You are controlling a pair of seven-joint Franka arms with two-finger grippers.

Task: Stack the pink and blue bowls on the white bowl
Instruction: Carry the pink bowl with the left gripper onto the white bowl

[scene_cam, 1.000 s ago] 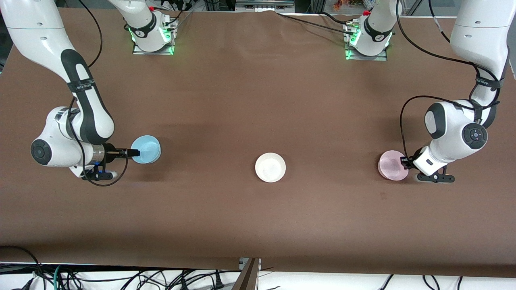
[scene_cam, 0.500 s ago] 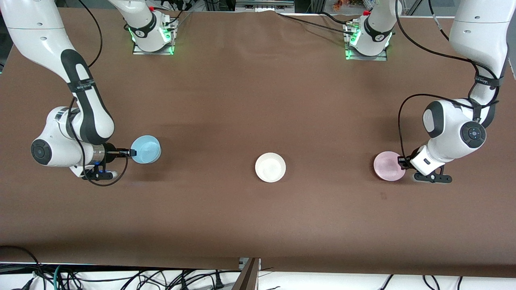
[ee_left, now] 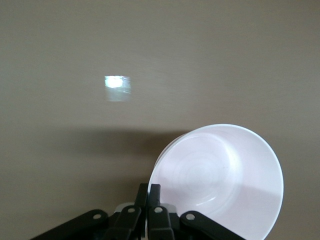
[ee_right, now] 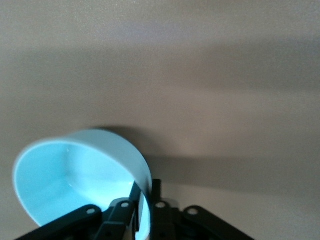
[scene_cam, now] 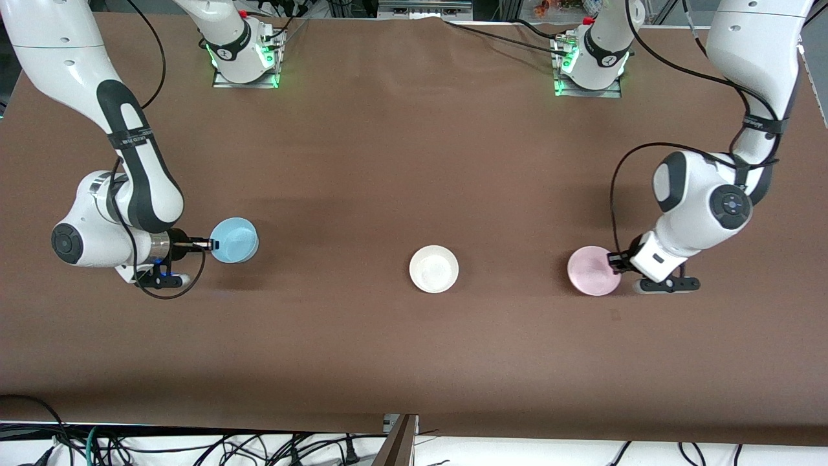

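The white bowl (scene_cam: 433,268) sits upright at the table's middle. My left gripper (scene_cam: 613,261) is shut on the rim of the pink bowl (scene_cam: 592,272) and holds it just above the table, between the white bowl and the left arm's end. In the left wrist view the pink bowl (ee_left: 220,180) looks pale, with my left gripper (ee_left: 149,187) pinching its rim. My right gripper (scene_cam: 210,244) is closing on the rim of the blue bowl (scene_cam: 235,239) toward the right arm's end. In the right wrist view the blue bowl (ee_right: 75,175) rests on the table at my right gripper (ee_right: 145,189).
The brown table (scene_cam: 414,155) has both arm bases (scene_cam: 244,58) (scene_cam: 588,61) along the edge farthest from the front camera. Cables lie off the table's near edge.
My left gripper has carried the pink bowl toward the white bowl. My right gripper and the blue bowl have hardly moved.
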